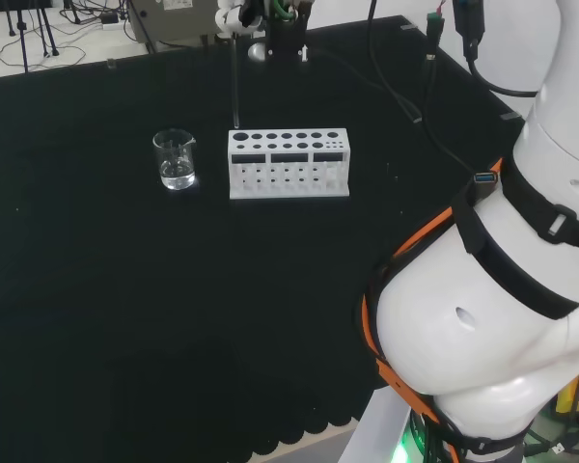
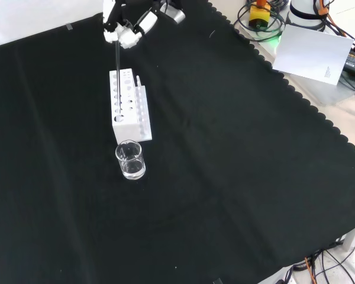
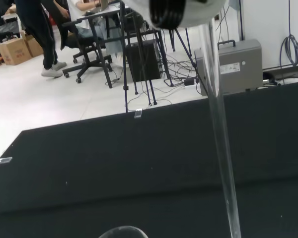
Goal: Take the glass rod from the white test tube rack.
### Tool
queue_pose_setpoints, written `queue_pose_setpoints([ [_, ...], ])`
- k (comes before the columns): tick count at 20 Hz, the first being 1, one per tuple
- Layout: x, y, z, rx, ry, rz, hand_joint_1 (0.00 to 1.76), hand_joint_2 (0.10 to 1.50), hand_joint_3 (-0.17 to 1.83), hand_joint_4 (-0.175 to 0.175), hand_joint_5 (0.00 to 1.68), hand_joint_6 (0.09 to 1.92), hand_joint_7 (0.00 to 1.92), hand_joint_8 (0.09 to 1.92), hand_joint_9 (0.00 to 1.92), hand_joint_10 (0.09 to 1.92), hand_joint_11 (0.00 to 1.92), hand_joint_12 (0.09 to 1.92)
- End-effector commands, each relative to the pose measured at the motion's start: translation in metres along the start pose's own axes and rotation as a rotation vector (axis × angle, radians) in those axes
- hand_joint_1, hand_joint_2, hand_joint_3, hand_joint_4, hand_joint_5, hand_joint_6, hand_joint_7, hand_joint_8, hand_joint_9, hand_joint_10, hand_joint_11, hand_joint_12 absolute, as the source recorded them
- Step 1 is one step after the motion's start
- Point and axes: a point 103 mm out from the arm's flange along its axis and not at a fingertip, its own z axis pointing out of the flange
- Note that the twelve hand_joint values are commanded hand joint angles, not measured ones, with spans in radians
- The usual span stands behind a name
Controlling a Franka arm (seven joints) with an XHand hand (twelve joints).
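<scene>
Fingers of the black and white robot hand (image 1: pixel 239 13) curl at the top edge of the head view, pinching the upper end of a thin clear glass rod (image 1: pixel 235 82) that hangs upright from them; its lower tip sits just above the left end of the white plastic test tube rack (image 1: pixel 289 163), and I cannot tell from this angle whether the tip is touching a hole or hanging clear of it. A small clear glass beaker (image 1: pixel 176 159) stands just to the left of the rack on the black cloth (image 1: pixel 125 289), and the arm's big white links (image 1: pixel 492 318) take up the right side. From the front view, the hand (image 2: pixel 129 29) comes in at the top, fingers closed round the rod (image 2: pixel 117 62), which runs straight down to the near end of the rack (image 2: pixel 129 106); here the tip looks to sit at or just above the rack's top face. The beaker (image 2: pixel 131 160) stands just nearer than the rack, close to it but apart. Past the palm, the wrist view shows a blurred white part of the hand (image 3: pixel 184 10) with the rod (image 3: pixel 221 139) slanting away from it across the cloth (image 3: pixel 114 163), and a curved glass rim, likely the beaker (image 3: pixel 121 232), at the picture's edge.
</scene>
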Motion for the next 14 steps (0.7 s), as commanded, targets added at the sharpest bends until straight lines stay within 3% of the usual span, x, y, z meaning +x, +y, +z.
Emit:
queue_pose_setpoints([
  [1,0.009,-0.005,-0.008,-0.004,-0.01,-0.01,1.3,0.95,0.24,-0.175,1.09,0.55,1.14,1.08,1.68,0.75,1.35,1.04],
  [14,0.025,-0.005,-0.007,0.009,-0.026,-0.041,1.3,0.96,0.22,-0.175,1.1,0.54,1.14,1.08,1.69,0.74,1.36,1.04],
])
